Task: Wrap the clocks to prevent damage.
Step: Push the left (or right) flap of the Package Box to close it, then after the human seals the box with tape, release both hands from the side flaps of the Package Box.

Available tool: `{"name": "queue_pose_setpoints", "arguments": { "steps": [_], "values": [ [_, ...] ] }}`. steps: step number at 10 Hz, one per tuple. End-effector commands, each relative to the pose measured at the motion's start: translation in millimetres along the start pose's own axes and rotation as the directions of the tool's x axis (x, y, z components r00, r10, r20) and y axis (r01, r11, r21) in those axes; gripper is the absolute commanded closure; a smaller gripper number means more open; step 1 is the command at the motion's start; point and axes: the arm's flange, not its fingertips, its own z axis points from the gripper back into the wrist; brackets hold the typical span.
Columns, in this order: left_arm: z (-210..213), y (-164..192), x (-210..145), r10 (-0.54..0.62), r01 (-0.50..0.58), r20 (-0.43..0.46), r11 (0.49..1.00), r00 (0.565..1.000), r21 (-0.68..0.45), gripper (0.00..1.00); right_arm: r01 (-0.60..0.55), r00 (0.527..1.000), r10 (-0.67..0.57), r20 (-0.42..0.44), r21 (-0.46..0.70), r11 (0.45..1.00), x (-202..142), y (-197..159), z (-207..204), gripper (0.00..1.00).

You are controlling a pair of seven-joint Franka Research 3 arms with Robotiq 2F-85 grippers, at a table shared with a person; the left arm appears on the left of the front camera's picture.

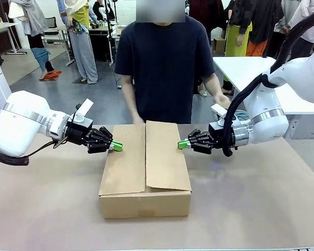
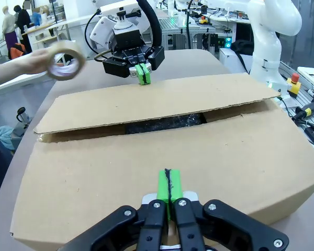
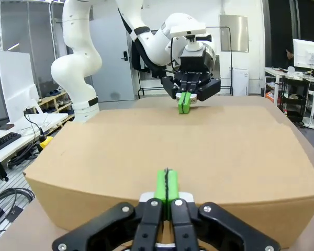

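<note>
Cardboard box [image 1: 145,167] sits mid-worktop [image 1: 42,209], flaps almost shut. Left fingers [image 1: 116,147] and right fingers [image 1: 182,145], each pair pressed together and empty, rest at opposite edges of the box top. I judge they pin the flaps for taping, since the person's hand [image 2: 34,63] holds a tape roll [image 2: 64,63]. Dark contents [image 2: 165,124] show through the seam between the fingers; I cannot tell if these are the clocks.

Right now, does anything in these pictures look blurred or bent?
Left wrist view: the person's hand and tan roll of tape are blurred, and the brown cardboard box bows outward. Right wrist view: box edges curve. Front view: the person's face is blurred out; the rest is mostly sharp, straight, evenly lit.
</note>
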Motion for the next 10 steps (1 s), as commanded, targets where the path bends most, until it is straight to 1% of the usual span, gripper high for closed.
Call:
{"name": "queue_pose_setpoints", "arguments": {
  "steps": [1, 10],
  "values": [
    [-1.1, -1.2, -2.2, 0.005, -0.005, -0.002, 1.0, 1.0, 0.001, 1.0, 0.01, 1.0, -0.01, -0.003, -0.012, 1.0, -3.8, 1.0, -1.2, 0.99],
    [-1.1, -1.2, -2.2, 0.005, -0.005, -0.002, 1.0, 1.0, 0.001, 1.0, 0.01, 1.0, -0.01, -0.003, -0.012, 1.0, -3.8, 1.0, -1.2, 0.99]
  ]
}}
